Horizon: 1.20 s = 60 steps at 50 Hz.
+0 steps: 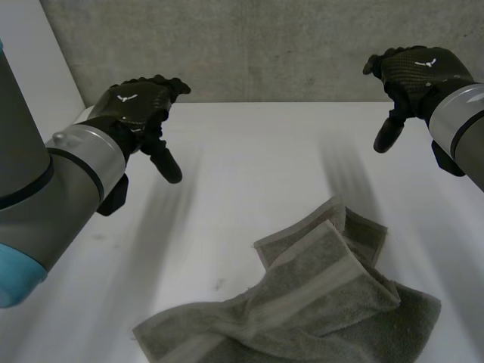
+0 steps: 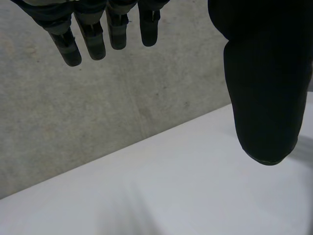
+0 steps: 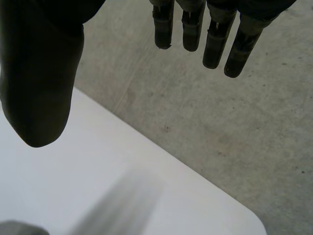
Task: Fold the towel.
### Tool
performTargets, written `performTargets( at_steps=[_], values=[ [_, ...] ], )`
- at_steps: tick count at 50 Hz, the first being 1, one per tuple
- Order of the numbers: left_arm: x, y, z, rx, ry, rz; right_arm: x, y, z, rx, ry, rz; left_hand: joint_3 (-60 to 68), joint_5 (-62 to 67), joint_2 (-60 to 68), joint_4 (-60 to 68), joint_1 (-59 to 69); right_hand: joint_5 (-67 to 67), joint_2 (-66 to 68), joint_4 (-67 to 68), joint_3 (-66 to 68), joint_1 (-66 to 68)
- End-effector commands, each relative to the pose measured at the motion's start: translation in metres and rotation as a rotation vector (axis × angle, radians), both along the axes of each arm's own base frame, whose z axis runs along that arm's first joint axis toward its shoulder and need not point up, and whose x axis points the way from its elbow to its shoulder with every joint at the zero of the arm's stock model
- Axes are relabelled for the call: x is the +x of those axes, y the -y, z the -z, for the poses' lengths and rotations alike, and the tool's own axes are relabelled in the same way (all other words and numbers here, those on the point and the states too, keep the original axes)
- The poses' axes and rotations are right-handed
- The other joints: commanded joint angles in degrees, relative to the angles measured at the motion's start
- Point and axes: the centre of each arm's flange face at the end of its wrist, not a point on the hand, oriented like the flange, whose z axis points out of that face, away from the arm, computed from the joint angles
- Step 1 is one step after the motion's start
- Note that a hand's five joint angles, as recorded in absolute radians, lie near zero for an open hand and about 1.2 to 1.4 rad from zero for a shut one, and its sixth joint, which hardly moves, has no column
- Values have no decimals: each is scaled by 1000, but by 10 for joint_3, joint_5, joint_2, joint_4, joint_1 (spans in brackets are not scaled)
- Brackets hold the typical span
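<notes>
Head view: the grey towel lies rumpled and partly doubled over on the white table, at its near edge and toward the robot's right. The left hand and the right hand hover over the table's far part, well apart from the towel and from each other.

Left wrist view: the left hand's fingers hang straight, wide of the thumb, holding nothing, above bare table before a concrete wall.

Right wrist view: the right hand's fingers are likewise straight and wide of its thumb, holding nothing
</notes>
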Motion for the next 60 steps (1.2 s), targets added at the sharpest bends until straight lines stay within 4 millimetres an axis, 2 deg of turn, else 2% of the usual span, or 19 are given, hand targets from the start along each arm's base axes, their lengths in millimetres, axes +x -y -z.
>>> performTargets(
  at_steps=[1, 5, 7, 8, 10, 11, 13, 15, 19, 23, 32, 38, 41, 43, 47, 48, 52, 54, 60],
  values=[
    [-12, -26, 14, 59, 39, 80, 0, -2, 14, 37, -164, -37, 9, -11, 10, 9, 7, -31, -43, -45, -37, -23],
    [-18, -36, 27, 94, 55, 135, 0, -2, 22, 67, -219, -52, 11, -9, 12, 10, 9, -31, -43, -45, -37, -23],
    [-30, -40, 46, 134, 67, 204, 0, -2, 28, 80, -235, -55, 11, -9, 12, 10, 9, -31, -43, -45, -37, -23],
    [-30, -40, 46, 134, 67, 205, 0, -2, 28, 80, -235, -55, 11, -9, 12, 10, 9, -31, -43, -45, -37, -23],
    [-48, -46, 64, 149, 71, 284, -3, 2, 37, 106, -240, -39, 14, -6, 15, 14, 12, -31, -43, -45, -37, -23],
    [-48, -46, 64, 150, 71, 285, -3, 2, 37, 106, -240, -39, 14, -6, 15, 14, 12, -31, -43, -45, -37, -23],
    [-59, -50, 71, 141, 67, 325, -17, 12, 51, 154, -247, 7, 26, 6, 27, 25, 24, -31, -43, -45, -37, -23],
    [-76, -50, 85, 120, 59, 385, -25, 18, 56, 166, -243, 31, 34, 14, 36, 34, 32, -31, -43, -45, -37, -23],
    [-89, -47, 94, 83, 59, 432, -36, 26, 66, 165, -226, 72, 61, 41, 63, 61, 59, -31, -43, -45, -37, -23],
    [-105, -43, 110, 22, 100, 519, -50, 33, 85, 170, -206, 115, 179, 158, 180, 178, 177, -31, -43, -45, -37, -23],
    [-135, -56, 141, -39, 170, 673, -69, 32, 120, 226, -202, 135, 193, 172, 194, 192, 191, -31, -43, -45, -37, -23],
    [-148, -60, 158, -34, 181, 702, -72, 31, 136, 259, -202, 113, 211, 191, 212, 210, 209, -31, -43, -45, -37, -23],
    [-150, -60, 161, -31, 183, 703, -72, 31, 137, 262, -202, 109, 231, 211, 232, 231, 229, -31, -43, -45, -37, -23],
    [-153, -60, 164, -32, 183, 708, -72, 31, 138, 268, -202, 107, 328, 308, 330, 328, 326, -31, -43, -45, -37, -23],
    [-156, -59, 167, -36, 183, 707, -71, 30, 139, 271, -202, 106, 405, 384, 406, 404, 403, -31, -43, -45, -37, -23],
    [-156, -58, 169, -38, 184, 704, -71, 30, 140, 272, -203, 104, 471, 451, 472, 470, 469, -31, -43, -45, -37, -23],
    [-157, -57, 169, -62, 193, 705, -70, 30, 140, 270, -203, 98, 546, 525, 547, 545, 544, -31, -43, -45, -37, -23],
    [-157, -57, 169, -94, 217, 707, -69, 30, 139, 266, -201, 87, 624, 604, 626, 624, 622, -31, -43, -45, -37, -23],
    [-154, -57, 166, -130, 257, 691, -62, 29, 138, 258, -186, 26, 705, 685, 707, 705, 703, -31, -43, -45, -37, -23]
  ],
)
